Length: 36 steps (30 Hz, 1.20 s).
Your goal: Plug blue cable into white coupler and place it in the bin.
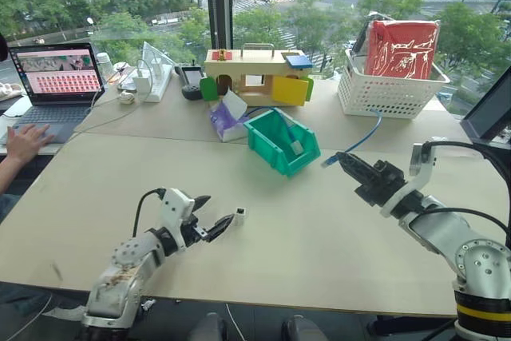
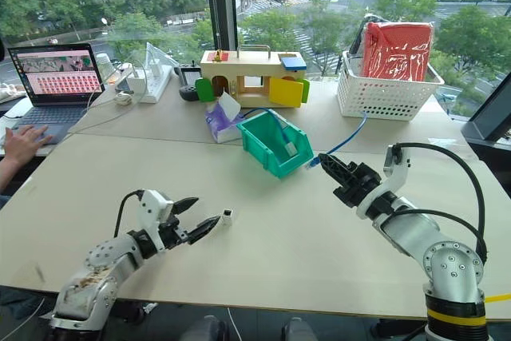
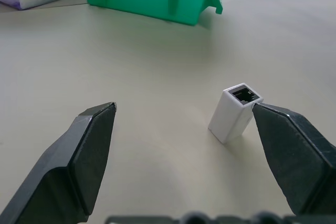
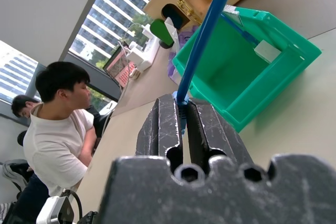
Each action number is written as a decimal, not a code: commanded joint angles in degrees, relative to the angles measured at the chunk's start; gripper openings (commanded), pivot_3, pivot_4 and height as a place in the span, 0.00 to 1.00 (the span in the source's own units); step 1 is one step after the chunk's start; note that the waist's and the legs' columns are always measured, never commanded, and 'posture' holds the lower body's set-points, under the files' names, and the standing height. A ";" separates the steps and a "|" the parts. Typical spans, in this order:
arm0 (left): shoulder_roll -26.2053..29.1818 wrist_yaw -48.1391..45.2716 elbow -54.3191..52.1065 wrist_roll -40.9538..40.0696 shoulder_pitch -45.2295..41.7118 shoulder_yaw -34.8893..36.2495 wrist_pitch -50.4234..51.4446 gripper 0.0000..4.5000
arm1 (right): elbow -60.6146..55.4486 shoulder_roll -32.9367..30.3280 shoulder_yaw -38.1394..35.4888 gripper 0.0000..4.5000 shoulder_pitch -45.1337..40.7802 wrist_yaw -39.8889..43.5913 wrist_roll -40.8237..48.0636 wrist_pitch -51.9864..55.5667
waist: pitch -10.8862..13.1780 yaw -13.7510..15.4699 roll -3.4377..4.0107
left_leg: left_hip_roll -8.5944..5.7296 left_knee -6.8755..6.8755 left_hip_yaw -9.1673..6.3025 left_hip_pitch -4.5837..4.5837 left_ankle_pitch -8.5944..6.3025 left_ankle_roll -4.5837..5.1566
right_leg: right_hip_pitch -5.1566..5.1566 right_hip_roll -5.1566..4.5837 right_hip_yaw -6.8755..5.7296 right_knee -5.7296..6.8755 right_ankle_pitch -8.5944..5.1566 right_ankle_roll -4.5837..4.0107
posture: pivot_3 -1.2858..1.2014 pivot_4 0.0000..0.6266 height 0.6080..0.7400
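Observation:
The white coupler (image 3: pixel 234 111) stands tilted on the table with its dark socket facing up. My left gripper (image 1: pixel 215 212) is open low over the table, and one fingertip (image 3: pixel 268 116) rests against the coupler's top edge; the other finger is well apart. My right gripper (image 1: pixel 339 157) hovers right of the bin, shut on the blue cable (image 4: pixel 207 30) near its plug end. The cable trails back toward the basket. The teal-green bin (image 1: pixel 263 148) sits mid-table beyond both grippers, its cut-away front facing them.
A white block on a thin blue cord (image 4: pixel 268 51) lies inside the bin. Behind it stand a wooden box with coloured doors (image 1: pixel 255 77), a tissue pack (image 1: pixel 227 121) and a white lattice basket (image 1: pixel 387 93). A person's hand (image 1: pixel 24 143) rests by a laptop (image 1: pixel 60 73) at far left.

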 commanded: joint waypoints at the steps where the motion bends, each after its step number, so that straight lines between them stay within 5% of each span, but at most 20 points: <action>1: -0.55 0.58 -4.47 -1.78 1.55 -0.36 -0.05 0.99 | -2.58 -0.15 -2.29 0.00 0.48 0.03 0.10 -0.60 | 0.00 -0.12 0.00 | 0.00 0.00 0.00 0.00 0.00 0.00 | 0.00 0.01 0.00 0.00 0.00 0.00 | 0.52 0.24 0.92; 22: -10.70 29.51 -21.54 3.68 0.49 -10.28 36.94 0.99 | -3.73 -2.19 -1.61 0.00 0.71 -2.80 3.04 2.40 | -0.01 -0.50 0.01 | -0.04 0.02 -0.33 0.05 0.00 0.01 | 0.07 0.03 0.03 0.01 -0.02 0.05 | 0.52 0.24 0.92; 30: -12.22 35.27 -17.73 7.36 -3.67 -10.58 42.57 0.99 | -2.53 -3.01 -1.16 0.00 0.25 -2.30 3.77 3.34 | -0.01 -0.49 0.03 | -0.05 0.02 -0.37 0.31 0.00 0.00 | 0.27 0.05 0.05 0.01 -0.30 0.24 | 0.52 0.24 0.92; 36: -11.59 34.85 -16.61 8.12 -4.60 -11.72 42.06 0.48 | -2.17 -2.45 -0.58 0.00 -0.38 -1.84 2.76 3.31 | -0.03 -0.51 0.05 | -0.04 0.02 -0.35 0.44 0.00 0.01 | 0.35 0.05 0.12 0.02 -0.41 0.02 | 0.52 0.24 0.92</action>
